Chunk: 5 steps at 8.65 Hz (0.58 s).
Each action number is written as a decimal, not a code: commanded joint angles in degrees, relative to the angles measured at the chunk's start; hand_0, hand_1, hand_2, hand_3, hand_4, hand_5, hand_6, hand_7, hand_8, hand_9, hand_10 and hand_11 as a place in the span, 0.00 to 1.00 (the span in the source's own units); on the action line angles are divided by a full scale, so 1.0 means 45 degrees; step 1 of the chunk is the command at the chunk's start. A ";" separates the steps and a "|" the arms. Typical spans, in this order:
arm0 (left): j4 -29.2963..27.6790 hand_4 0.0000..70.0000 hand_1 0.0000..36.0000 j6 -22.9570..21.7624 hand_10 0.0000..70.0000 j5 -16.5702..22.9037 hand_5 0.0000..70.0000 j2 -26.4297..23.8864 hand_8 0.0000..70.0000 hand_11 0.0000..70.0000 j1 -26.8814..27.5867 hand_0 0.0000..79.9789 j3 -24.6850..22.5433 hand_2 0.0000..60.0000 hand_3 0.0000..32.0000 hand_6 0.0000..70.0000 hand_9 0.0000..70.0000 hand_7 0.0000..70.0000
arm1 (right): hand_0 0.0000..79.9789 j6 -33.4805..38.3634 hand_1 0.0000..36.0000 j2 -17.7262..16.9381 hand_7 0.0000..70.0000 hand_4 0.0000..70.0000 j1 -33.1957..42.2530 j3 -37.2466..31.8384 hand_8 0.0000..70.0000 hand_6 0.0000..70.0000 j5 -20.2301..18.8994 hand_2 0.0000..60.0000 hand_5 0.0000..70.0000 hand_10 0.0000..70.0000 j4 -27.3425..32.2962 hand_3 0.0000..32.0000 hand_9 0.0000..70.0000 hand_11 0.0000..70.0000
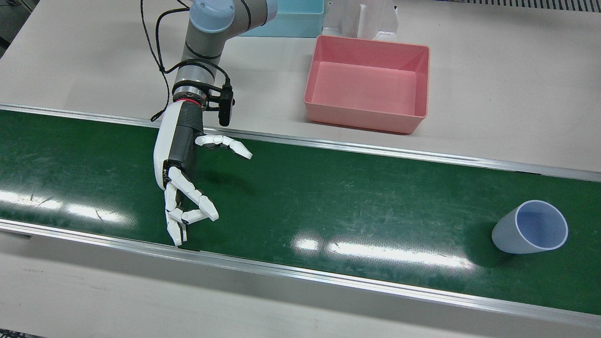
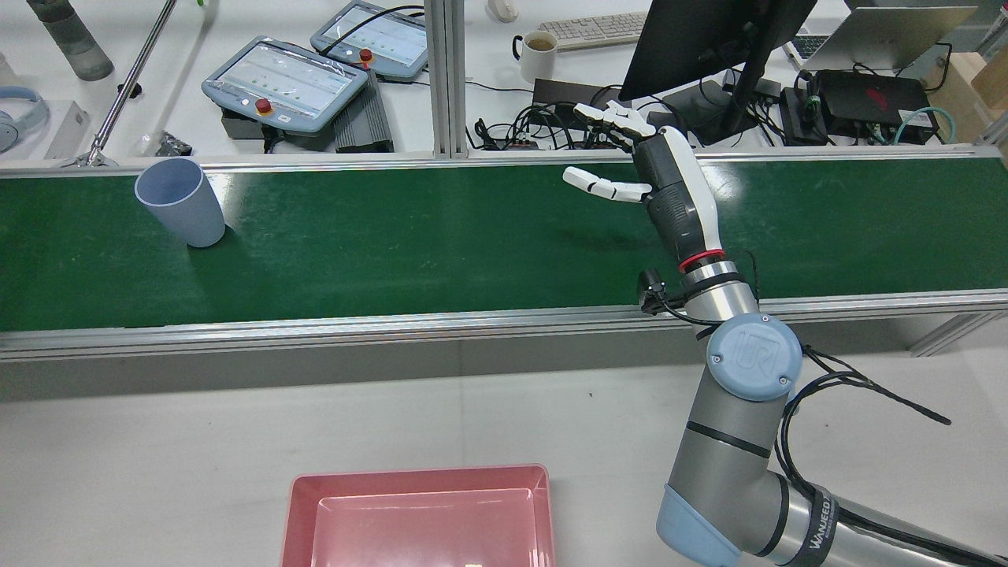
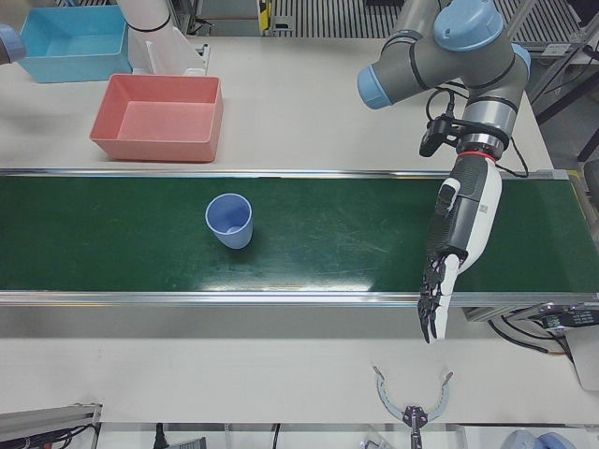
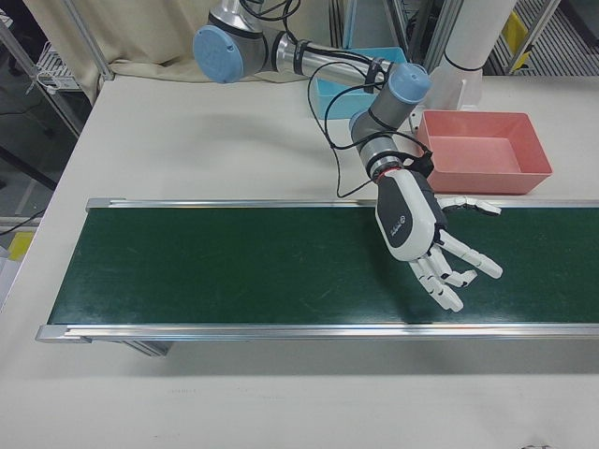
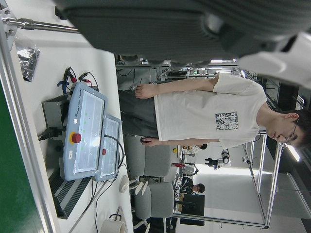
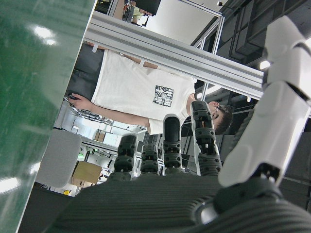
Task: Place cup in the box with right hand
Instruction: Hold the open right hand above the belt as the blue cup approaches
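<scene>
A pale blue cup (image 1: 530,227) (image 2: 179,201) (image 3: 229,220) stands upright, mouth up, on the green conveyor belt (image 1: 328,197). The pink box (image 1: 366,119) (image 2: 417,475) (image 3: 154,150) (image 4: 496,184) sits empty on the table on the robot's side of the belt. My right hand (image 1: 183,173) (image 2: 669,189) (image 4: 421,234) hovers over the belt, open with fingers spread, far along the belt from the cup and holding nothing. My left hand (image 3: 449,253) hangs over the belt's operator-side edge beyond the cup, fingers straight and empty.
A light blue bin (image 1: 291,19) and a white pedestal (image 1: 361,19) stand behind the pink box. Metal rails (image 1: 328,145) edge the belt. Teach pendants (image 2: 287,83), a mug (image 2: 539,47) and a monitor (image 2: 709,39) lie beyond the belt. A person (image 5: 204,114) stands there.
</scene>
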 commanded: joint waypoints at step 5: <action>0.0000 0.00 0.00 0.0000 0.00 0.0000 0.00 0.0005 0.00 0.00 0.0014 0.00 0.0004 0.00 0.00 0.00 0.00 0.00 | 0.49 0.2661 0.33 -0.1203 0.50 0.03 0.0012 -0.0067 0.03 0.10 -0.1009 0.33 0.04 0.10 -0.1446 0.16 0.15 0.15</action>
